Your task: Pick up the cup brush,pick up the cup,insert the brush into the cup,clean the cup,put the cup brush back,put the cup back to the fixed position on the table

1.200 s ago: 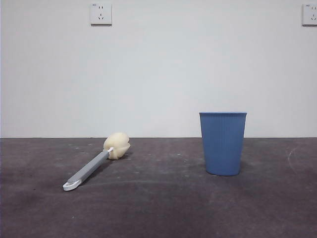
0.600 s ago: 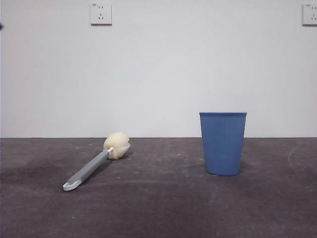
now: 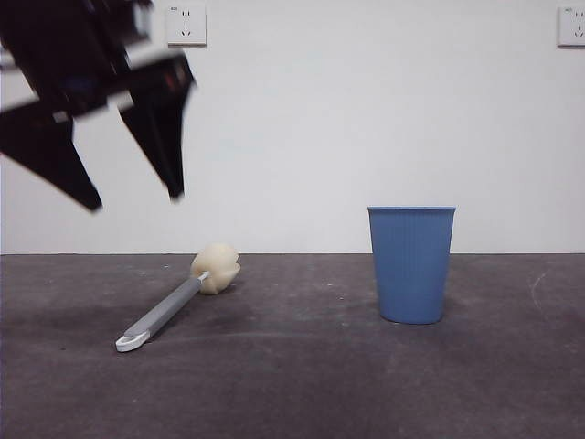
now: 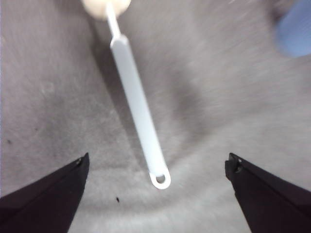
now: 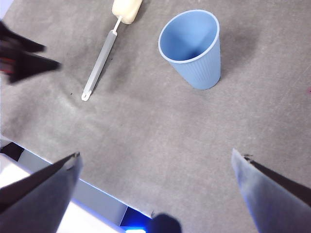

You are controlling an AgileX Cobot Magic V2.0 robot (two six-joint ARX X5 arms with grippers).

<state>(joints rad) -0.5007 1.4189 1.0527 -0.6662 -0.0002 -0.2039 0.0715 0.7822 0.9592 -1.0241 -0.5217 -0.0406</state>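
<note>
- The table is dark grey and scuffed; it carries both task things, well apart from each other.
- The left gripper hangs in the air above the handle end of the cup brush, its jaws spread wide and holding nothing. In the left wrist view the handle lies between the two jaw tips, though the gripper has not yet reached it.
- The right gripper waits high over the table on the near side of the cup, jaws apart and empty.
- The cup stands upright on its base, mouth open upward, untouched; nothing is inside it.
- The cup brush lies flat on the table to the side of the cup, sponge head toward the wall and looped end toward the camera.
- Risk, as I judge it: the handle is thin and lies flush on the table, so jaws that close too high would miss it, and ones that come down too far would press into the table.
- The handle also lies at a slant, so jaws that are not square across it could roll or skid it away.
</note>
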